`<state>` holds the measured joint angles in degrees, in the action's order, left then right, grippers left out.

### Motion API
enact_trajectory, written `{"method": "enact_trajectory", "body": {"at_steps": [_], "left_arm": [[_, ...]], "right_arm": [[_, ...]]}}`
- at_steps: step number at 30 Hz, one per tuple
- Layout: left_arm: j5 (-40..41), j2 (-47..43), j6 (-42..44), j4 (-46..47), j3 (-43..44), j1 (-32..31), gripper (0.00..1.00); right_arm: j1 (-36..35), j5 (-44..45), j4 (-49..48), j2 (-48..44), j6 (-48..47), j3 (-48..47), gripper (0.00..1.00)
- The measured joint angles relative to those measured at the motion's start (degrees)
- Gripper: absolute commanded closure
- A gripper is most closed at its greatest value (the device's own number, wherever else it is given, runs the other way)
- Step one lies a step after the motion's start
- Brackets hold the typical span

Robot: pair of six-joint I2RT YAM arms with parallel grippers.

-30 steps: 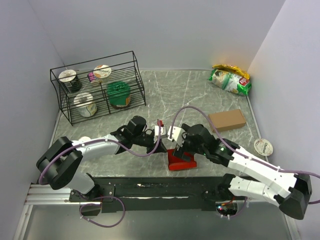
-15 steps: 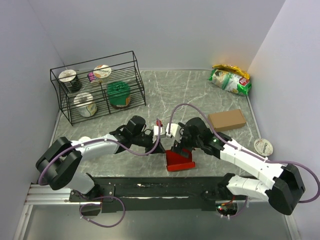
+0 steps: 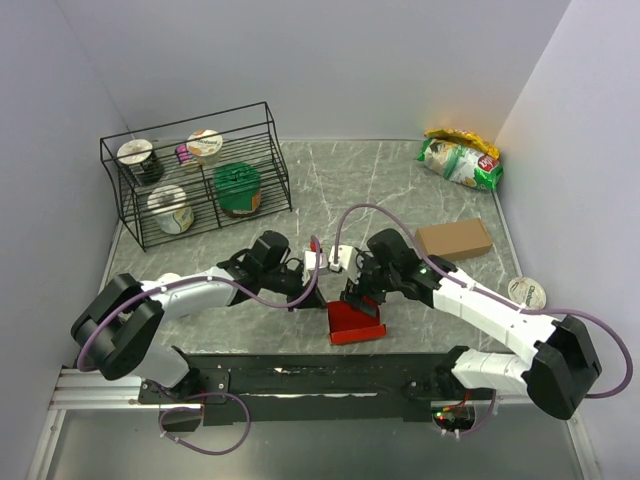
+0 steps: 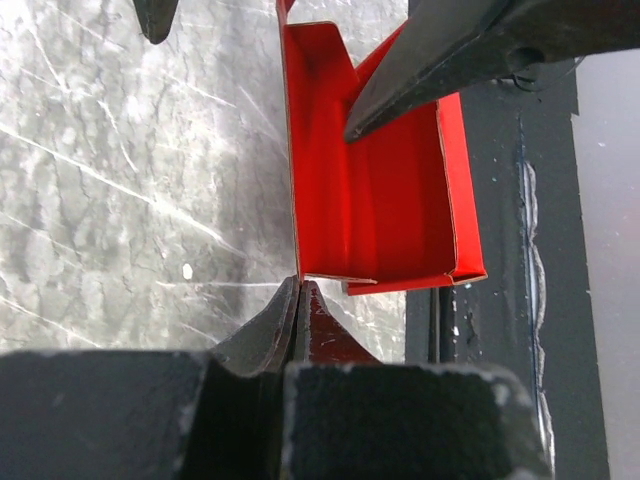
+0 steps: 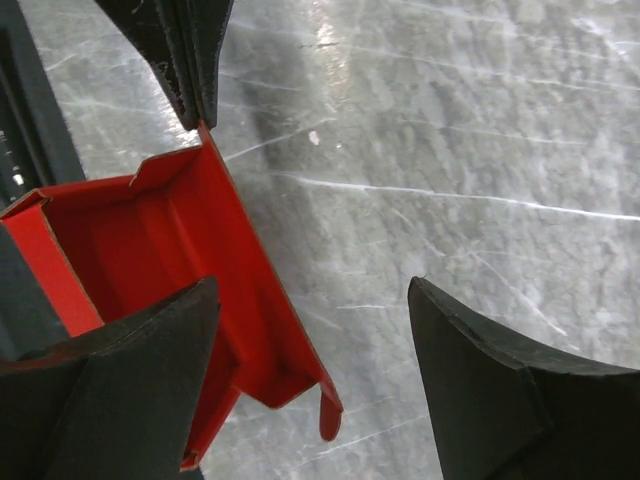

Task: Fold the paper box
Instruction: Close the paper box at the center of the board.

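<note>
The paper box (image 3: pixel 352 324) is a bright red open tray of creased card, held up above the table near its front edge between both arms. In the left wrist view the paper box (image 4: pixel 372 200) shows its hollow inside. My left gripper (image 4: pixel 298 290) is shut, pinching the near corner of one side wall. It comes in from the left in the top view, left gripper (image 3: pixel 320 288). My right gripper (image 5: pixel 312 287) is open and straddles the same wall of the paper box (image 5: pixel 150 235), one finger (image 5: pixel 140 370) inside and the other outside over the table. From above, the right gripper (image 3: pixel 358 298) stands over the box's back end.
A black wire rack (image 3: pixel 190 180) with several cups stands at the back left. A plain brown cardboard box (image 3: pixel 454 240), a snack bag (image 3: pixel 460 160) and a round lid (image 3: pixel 527 293) lie on the right. A black strip (image 3: pixel 300 375) runs along the front edge.
The right arm has come lower over the box and turned, and its jaws have narrowed a little. The red box has slid slightly left. The left gripper has stayed shut.
</note>
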<state>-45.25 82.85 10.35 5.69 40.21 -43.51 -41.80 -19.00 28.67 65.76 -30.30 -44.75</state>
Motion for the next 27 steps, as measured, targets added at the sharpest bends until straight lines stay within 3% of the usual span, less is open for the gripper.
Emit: {"method": "enact_trajectory", "body": {"at_steps": [8,17,27], "left_arm": [[-1.92,-0.55,0.31,-0.68,0.00,0.33,0.99],[-3.89,-0.66,-1.16,3.87,0.00,0.24,0.99],[-7.19,-1.55,-0.87,2.71,0.24,0.48,0.99]], "right_arm": [[0.33,-3.74,7.10,1.53,0.31,-4.13,0.17],[-0.11,-7.96,4.98,-6.80,1.51,-3.45,0.14],[-0.11,-8.70,7.72,-7.34,0.31,-3.06,0.11]]}}
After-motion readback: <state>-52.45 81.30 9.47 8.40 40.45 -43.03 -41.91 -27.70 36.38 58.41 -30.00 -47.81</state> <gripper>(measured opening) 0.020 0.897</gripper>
